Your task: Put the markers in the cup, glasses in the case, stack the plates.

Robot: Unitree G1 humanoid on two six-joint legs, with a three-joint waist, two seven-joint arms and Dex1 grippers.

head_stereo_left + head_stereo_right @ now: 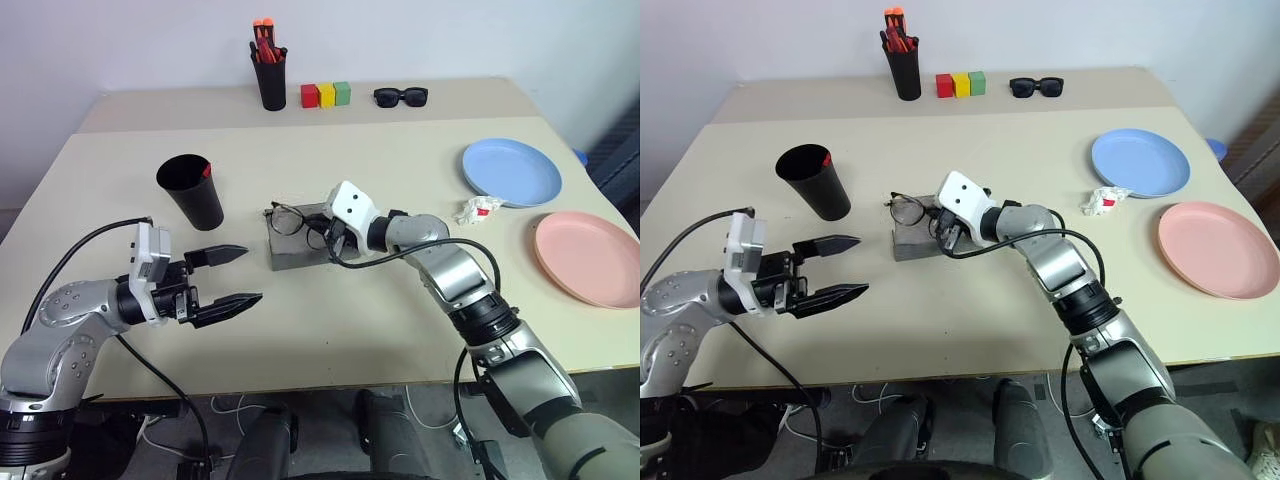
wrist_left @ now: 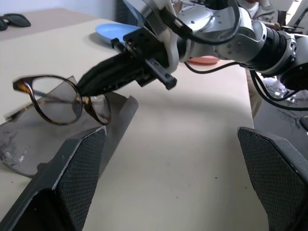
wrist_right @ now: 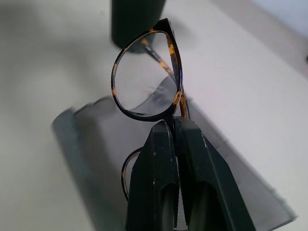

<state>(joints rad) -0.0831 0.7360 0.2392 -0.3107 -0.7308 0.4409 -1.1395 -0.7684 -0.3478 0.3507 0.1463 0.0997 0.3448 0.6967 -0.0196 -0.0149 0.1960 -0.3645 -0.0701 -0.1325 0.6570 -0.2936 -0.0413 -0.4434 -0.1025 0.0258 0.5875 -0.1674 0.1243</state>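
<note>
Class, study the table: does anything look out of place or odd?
A crumpled white scrap with a red bit lies beside the light blue plate; it looks like litter. The glasses sit tilted over the case, pinched by the right end effector.

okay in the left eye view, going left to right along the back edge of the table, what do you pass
Black pen cup with orange-red pens → red block → yellow block → green block → black sunglasses.

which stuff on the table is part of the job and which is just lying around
Job: glasses pinched in the right gripper over the grey case; black cup holding a marker; blue plate; pink plate.

Lying about: pen cup, coloured blocks, sunglasses, crumpled wrapper.
</note>
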